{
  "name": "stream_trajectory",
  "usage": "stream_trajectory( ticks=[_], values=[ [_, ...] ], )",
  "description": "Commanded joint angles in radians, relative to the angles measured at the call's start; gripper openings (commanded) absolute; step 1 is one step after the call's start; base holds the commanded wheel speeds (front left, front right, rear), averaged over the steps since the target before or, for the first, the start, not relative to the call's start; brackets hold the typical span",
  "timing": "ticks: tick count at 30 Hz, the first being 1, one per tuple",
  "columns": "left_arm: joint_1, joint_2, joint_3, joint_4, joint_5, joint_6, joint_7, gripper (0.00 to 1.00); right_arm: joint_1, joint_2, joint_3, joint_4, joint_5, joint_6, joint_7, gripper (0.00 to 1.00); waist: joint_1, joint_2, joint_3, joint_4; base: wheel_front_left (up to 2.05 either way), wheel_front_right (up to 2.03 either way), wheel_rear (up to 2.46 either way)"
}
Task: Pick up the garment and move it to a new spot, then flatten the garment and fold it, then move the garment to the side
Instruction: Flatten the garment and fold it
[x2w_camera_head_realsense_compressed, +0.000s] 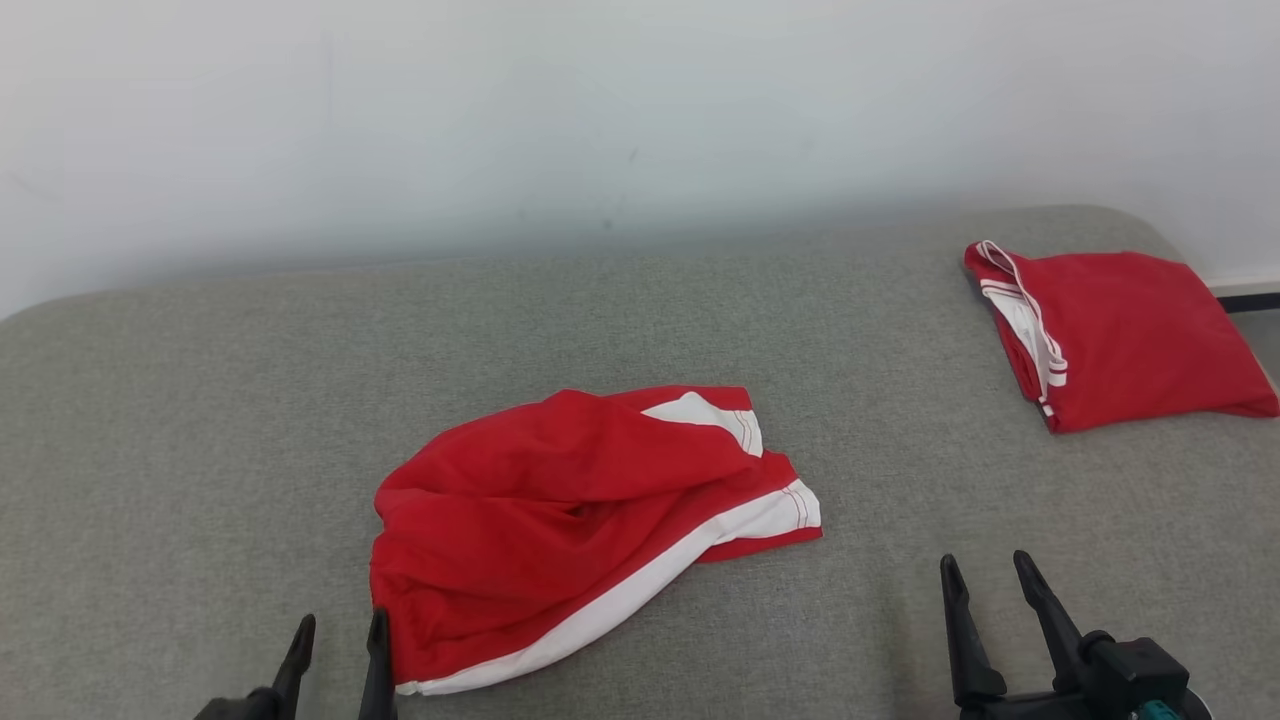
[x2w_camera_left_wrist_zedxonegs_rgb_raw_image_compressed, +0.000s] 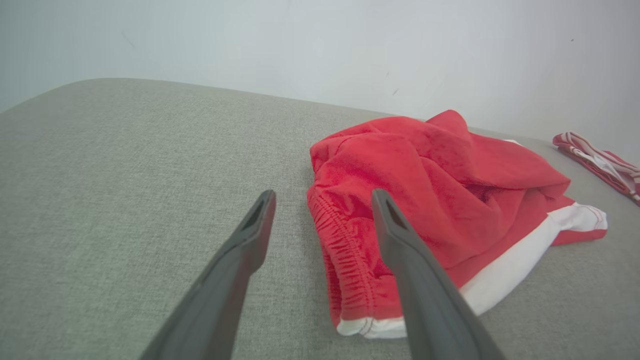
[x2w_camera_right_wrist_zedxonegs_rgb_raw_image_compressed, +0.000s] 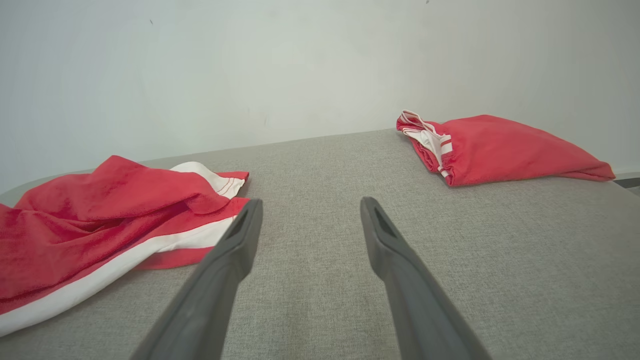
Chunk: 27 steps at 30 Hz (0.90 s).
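Near the middle of the grey fabric-covered table (x2w_camera_head_realsense_compressed: 180, 400), a pair of red shorts (x2w_camera_head_realsense_compressed: 560, 500), crumpled and only partly spread. Long axis on a diagonal in the head view: gathered elastic waistband (x2w_camera_left_wrist_zedxonegs_rgb_raw_image_compressed: 342, 250) at the near-left end, leg hems (x2w_camera_head_realsense_compressed: 785, 508) pointing far-right. White side stripe (x2w_camera_head_realsense_compressed: 620, 596) along the near edge, following the same diagonal from waistband to hem. Upper layer bunched into soft folds, with a second white-trimmed hem peeking out at the far-right corner.

Left gripper (x2w_camera_head_realsense_compressed: 340, 640) low at the near-left, fingers spread wide, gripping nothing. Inner finger just beside the waistband edge; touching the cloth or not, cannot tell. In the left wrist view, waistband lying ahead, partly hidden behind the right-hand finger.

Right gripper (x2w_camera_head_realsense_compressed: 985, 575) at the near-right, well apart from the shorts, fingers likewise wide apart and empty, over bare table.

At the far-right corner of the table, a second red garment (x2w_camera_head_realsense_compressed: 1130, 330), folded into a compact packet, white trim along its left edge, well apart from the shorts. Pale plain wall (x2w_camera_head_realsense_compressed: 600, 120) behind.
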Motion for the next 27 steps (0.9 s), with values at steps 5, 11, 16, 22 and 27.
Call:
stream_trajectory(
  ticks=[5, 11, 16, 22, 27],
  values=[
    [0.065, 0.005, -0.021, 0.001, 0.008, 0.001, -0.003, 1.0, 0.014, -0.028, 0.033, 0.014, 0.01, -0.003, -0.004, 1.0, 0.0, 0.0, -0.011, 0.022, 0.0, 0.0, 0.0],
    [0.074, 0.039, -0.1, 0.056, 0.013, 0.001, -0.003, 1.0, -0.02, -0.071, 0.087, 0.058, 0.019, -0.003, -0.004, 1.0, 0.0, 0.0, 0.004, 0.028, 0.0, 0.0, 0.0],
    [0.024, 0.061, -0.136, 0.104, 0.006, 0.001, -0.003, 1.0, -0.099, -0.119, 0.17, 0.149, 0.049, -0.003, -0.002, 1.0, 0.0, 0.0, 0.03, 0.029, 0.0, 0.0, 0.0],
    [-0.035, 0.086, -0.185, 0.141, -0.008, 0.002, -0.003, 1.0, -0.238, -0.151, 0.273, 0.269, 0.091, -0.003, 0.019, 1.0, 0.0, 0.0, 0.057, 0.033, 0.0, 0.0, 0.0],
    [-0.075, 0.097, -0.219, 0.155, -0.022, 0.002, -0.003, 1.0, -0.352, -0.158, 0.337, 0.375, 0.13, -0.003, 0.031, 1.0, 0.0, 0.0, 0.083, 0.048, 0.0, 0.0, 0.0]
  ],
)
